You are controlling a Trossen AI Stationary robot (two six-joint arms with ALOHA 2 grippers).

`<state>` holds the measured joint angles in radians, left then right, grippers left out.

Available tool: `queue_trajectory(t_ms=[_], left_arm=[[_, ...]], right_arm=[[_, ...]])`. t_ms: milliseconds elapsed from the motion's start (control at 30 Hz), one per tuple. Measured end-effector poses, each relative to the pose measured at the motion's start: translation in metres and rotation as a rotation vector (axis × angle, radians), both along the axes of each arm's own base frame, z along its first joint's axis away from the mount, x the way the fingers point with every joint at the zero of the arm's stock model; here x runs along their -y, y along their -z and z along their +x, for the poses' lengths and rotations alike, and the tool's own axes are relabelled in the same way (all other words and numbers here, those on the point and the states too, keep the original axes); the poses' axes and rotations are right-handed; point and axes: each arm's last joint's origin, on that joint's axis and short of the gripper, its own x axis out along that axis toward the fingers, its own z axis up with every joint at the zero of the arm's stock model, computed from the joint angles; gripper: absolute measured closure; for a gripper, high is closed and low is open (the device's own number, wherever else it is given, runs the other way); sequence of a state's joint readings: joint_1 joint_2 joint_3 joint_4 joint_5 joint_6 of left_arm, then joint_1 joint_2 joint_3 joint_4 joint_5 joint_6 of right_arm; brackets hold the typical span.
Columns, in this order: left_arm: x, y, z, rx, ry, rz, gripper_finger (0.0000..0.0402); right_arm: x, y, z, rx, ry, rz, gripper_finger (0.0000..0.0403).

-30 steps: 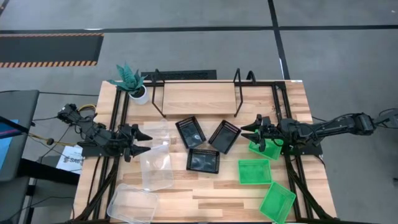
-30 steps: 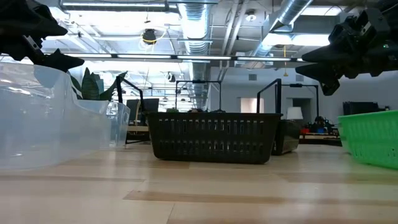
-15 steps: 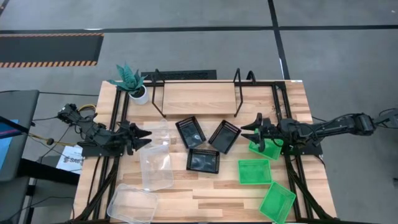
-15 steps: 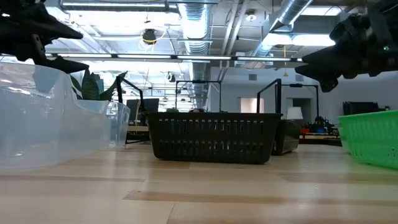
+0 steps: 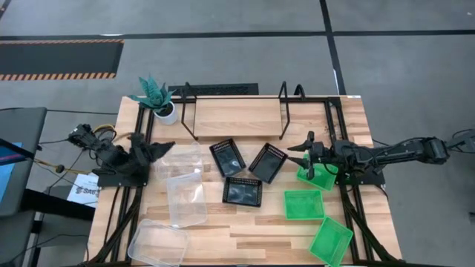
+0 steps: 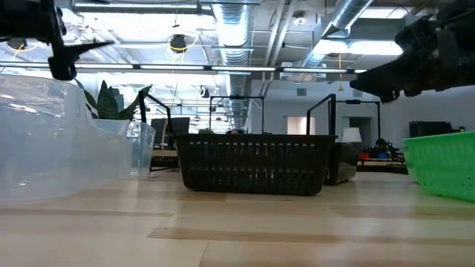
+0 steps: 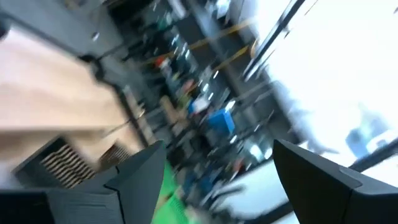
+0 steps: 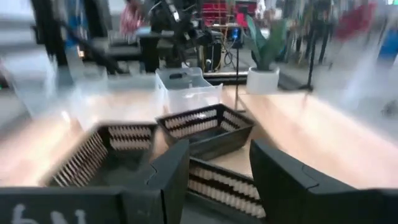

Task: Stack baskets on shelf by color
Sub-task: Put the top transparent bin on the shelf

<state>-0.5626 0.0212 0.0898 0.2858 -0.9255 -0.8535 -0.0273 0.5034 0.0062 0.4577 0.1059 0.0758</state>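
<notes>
Three clear baskets [image 5: 185, 200] [image 5: 158, 242] [image 5: 185, 159] lie on the table's left half. Three black mesh baskets [image 5: 227, 156] [image 5: 268, 162] [image 5: 243, 190] lie in the middle. Three green baskets [image 5: 303, 204] [image 5: 331, 241] [image 5: 318, 176] lie on the right. The shelf [image 5: 234, 119] stands at the far edge with nothing on its board. My left gripper [image 5: 163, 147] is open and empty, above the far clear basket's left side. My right gripper [image 5: 298, 157] is open and empty, hovering between the far green basket and a black basket [image 8: 205, 127].
A white pot with a green plant [image 5: 158, 102] stands at the far left, beside the shelf's left hoop [image 5: 185, 111]. Black frame rails [image 5: 141, 148] run along both sides of the table. Bare wood shows along the near edge between the clear and green baskets.
My left gripper has turned about its wrist, tipped upward and risen a little toward the table's far edge; its camera now looks up into the room. My right gripper has turned slightly and stays in the same spot. No basket has moved.
</notes>
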Motion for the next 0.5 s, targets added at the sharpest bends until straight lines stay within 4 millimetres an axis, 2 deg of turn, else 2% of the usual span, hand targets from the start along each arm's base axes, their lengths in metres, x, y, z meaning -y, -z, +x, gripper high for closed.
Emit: queue_trajectory(t_ms=[100, 300, 367, 500], left_arm=[[-0.004, -0.012, -0.004, 0.102, -0.029, -0.011, 0.0118], [-0.009, -0.031, -0.013, 0.234, -0.03, -0.003, 0.0118], [-0.01, -0.038, -0.015, 0.234, -0.031, 0.004, 0.0118], [-0.01, -0.059, -0.015, 0.206, -0.025, 0.036, 0.0118]], right_arm=[[0.0, 0.001, 0.0, 0.016, 0.015, 0.263, 0.0217], [0.0, 0.0, 0.0, 0.075, 0.035, 0.686, 0.0222], [0.0, 0.0, 0.0, 0.084, 0.043, 0.773, 0.0221], [0.002, -0.001, 0.0, 0.115, 0.075, 0.829, 0.0219]])
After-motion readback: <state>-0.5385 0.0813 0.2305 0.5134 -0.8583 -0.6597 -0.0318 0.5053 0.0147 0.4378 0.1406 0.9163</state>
